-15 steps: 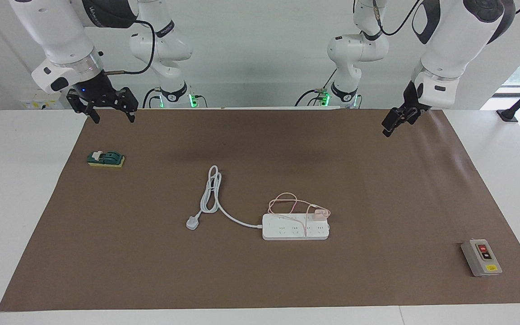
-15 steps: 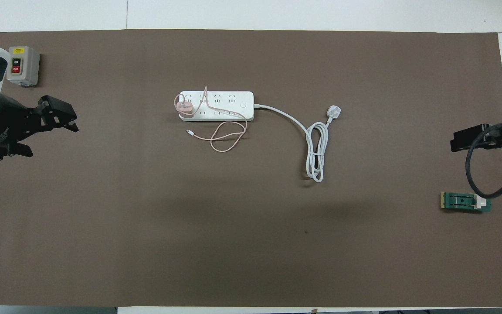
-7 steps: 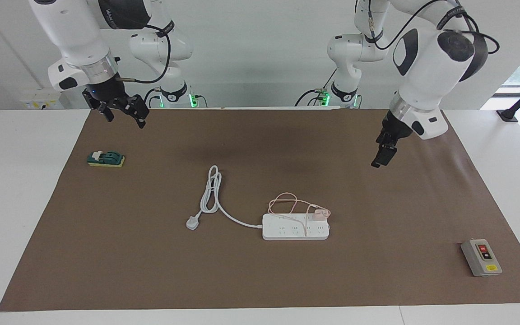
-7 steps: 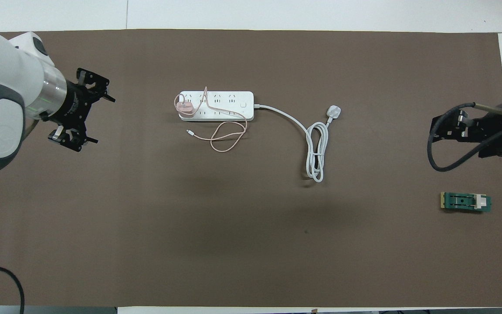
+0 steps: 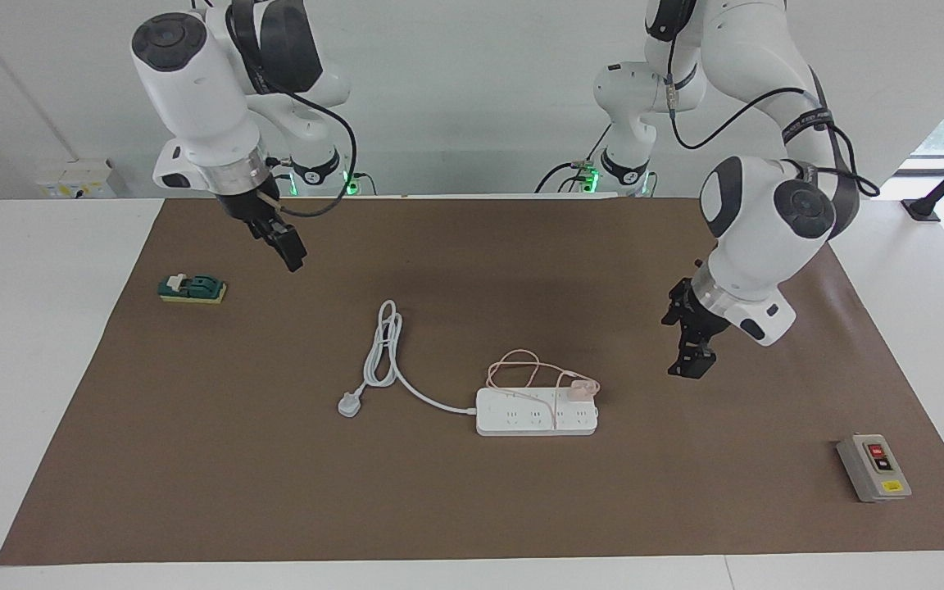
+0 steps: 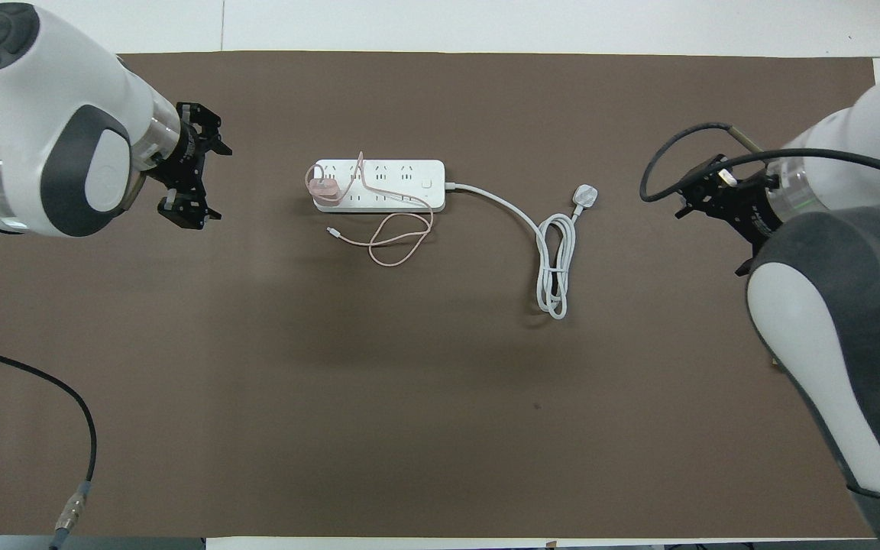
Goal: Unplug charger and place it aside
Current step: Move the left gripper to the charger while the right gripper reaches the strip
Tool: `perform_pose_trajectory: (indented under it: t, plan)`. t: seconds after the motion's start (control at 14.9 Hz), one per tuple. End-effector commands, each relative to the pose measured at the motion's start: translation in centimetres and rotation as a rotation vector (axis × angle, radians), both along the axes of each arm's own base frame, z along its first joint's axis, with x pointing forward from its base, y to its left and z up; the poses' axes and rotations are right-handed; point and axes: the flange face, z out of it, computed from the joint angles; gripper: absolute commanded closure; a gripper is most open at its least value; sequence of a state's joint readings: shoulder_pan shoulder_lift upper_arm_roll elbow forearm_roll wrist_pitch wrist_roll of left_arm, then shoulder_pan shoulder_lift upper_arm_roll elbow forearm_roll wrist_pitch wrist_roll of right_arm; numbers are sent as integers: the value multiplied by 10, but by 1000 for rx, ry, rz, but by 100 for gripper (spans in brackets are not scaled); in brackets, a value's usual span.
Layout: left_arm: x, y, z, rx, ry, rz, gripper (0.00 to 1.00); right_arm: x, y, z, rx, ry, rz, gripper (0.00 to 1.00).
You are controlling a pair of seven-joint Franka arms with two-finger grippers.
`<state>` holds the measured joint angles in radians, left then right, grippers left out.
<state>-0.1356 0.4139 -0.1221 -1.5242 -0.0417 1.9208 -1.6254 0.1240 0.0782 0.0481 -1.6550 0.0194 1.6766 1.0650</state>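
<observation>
The pale-pink charger is plugged into the end of the white power strip that is toward the left arm's end of the table; it also shows in the overhead view. Its thin pink cable loops on the mat beside the strip on the robots' side, and also shows from overhead. My left gripper hangs open over the mat, apart from the charger, off the strip's end; overhead it shows wide open. My right gripper is open over the mat near the robots, well away from the strip.
The strip's thick white cord and plug lie coiled toward the right arm's end. A grey switch box sits toward the left arm's end. A green block lies toward the right arm's end. A brown mat covers the table.
Both arms have swung in from the mat's corners. The left gripper has dropped and moved close to the charger's end of the strip. The right gripper has moved inward. Charger and strip have not moved.
</observation>
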Motion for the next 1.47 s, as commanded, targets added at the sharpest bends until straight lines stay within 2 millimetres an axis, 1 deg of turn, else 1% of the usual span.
perform_pose_trajectory:
  t: [0.0, 0.07, 0.13, 0.2, 0.27, 0.33, 0.4, 0.47, 0.54, 0.6, 0.67, 0.8, 0.87, 1.0, 1.07, 1.14, 1.27, 1.41]
  plan:
    - [16, -27, -31, 10, -41, 80, 0, 30, 28, -15, 45, -8, -146, 5]
    - [19, -32, -45, 14, -26, 103, 0, 38, 38, -17, 65, -18, -193, 5]
    - [23, -41, -52, 24, -25, 107, 0, 46, 47, -20, 100, -15, -243, 5]
    - [27, -41, -55, 36, -34, 123, 0, 54, 58, -24, 132, -8, -290, 5]
    - [28, -44, -55, 34, -42, 125, 0, 62, 64, -27, 160, -16, -334, 5]
    - [28, -53, -57, 25, -64, 128, 0, 69, 71, -29, 202, -25, -375, 5]
    - [29, -57, -58, 13, -92, 145, 0, 75, 75, -34, 254, -23, -420, 5]
    - [27, -59, -64, 10, -100, 157, 0, 81, 78, -34, 310, -37, -457, 5]
    - [25, -62, -66, 11, -97, 159, 0, 87, 81, -46, 333, -28, -488, 5]
    - [21, -71, -69, 12, -96, 151, 0, 93, 92, -57, 350, -18, -525, 5]
    - [16, -78, -74, 9, -101, 152, 0, 100, 109, -62, 370, -24, -545, 5]
    - [14, -77, -78, 6, -110, 167, 0, 117, 129, -76, 397, -14, -583, 5]
    - [11, -77, -82, 8, -106, 167, 0, 126, 136, -81, 408, -14, -589, 5]
    - [2, -86, -90, 14, -94, 150, 0, 135, 153, -100, 428, 0, -598, 5]
    - [-3, -90, -90, 14, -96, 144, 0, 139, 155, -110, 451, 4, -614, 5]
    - [-8, -92, -95, 20, -87, 137, 0, 142, 156, -123, 462, 20, -626, 5]
    - [-10, -98, -93, 15, -93, 131, 0, 149, 160, -142, 478, 26, -638, 5]
    - [-12, -109, -88, 9, -106, 120, 0, 149, 175, -153, 487, 47, -607, 5]
